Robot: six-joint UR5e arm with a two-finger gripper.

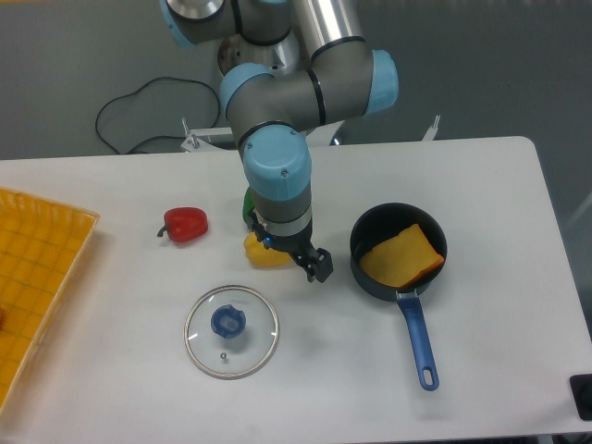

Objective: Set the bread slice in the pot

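Observation:
The bread slice, flat and yellow-orange with a darker crust edge, lies tilted inside the pot, a small black saucepan whose blue handle points toward the table's front. My gripper hangs to the left of the pot, apart from it, well above the table beside the yellow pepper. Nothing shows between its fingers, and the arm hides how far apart they stand.
A yellow bell pepper sits under the arm's wrist, a green pepper is mostly hidden behind it, and a red pepper lies further left. A glass lid with a blue knob rests at the front. A yellow tray fills the left edge.

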